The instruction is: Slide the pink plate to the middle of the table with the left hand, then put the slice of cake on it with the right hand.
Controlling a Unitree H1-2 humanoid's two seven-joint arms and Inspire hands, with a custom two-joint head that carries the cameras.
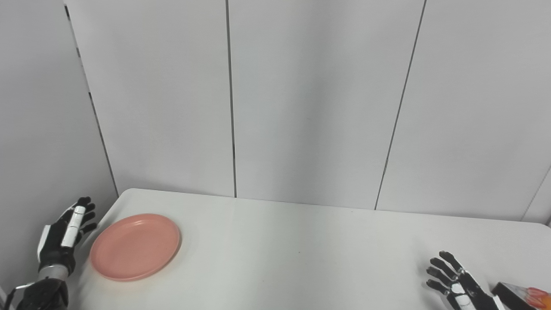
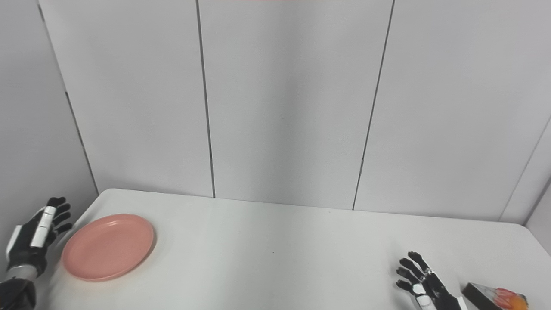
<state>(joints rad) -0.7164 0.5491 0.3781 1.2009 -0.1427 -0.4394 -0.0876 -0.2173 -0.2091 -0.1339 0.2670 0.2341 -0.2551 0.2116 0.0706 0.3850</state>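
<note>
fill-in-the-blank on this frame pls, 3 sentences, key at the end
1. The pink plate lies near the table's ____ end.
2. The slice of cake lies just beside the ____ hand.
3. The left hand is open, next to the plate and holding ____.

Missing words: left; right; nothing

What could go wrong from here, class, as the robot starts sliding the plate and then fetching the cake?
1. The pink plate lies near the table's left edge; a badly aimed push by the open left hand, which is beside it, might tip it off.
2. The slice of cake sits at the near right corner, partly out of view; the open right hand could nudge it over the edge while grasping.
</note>
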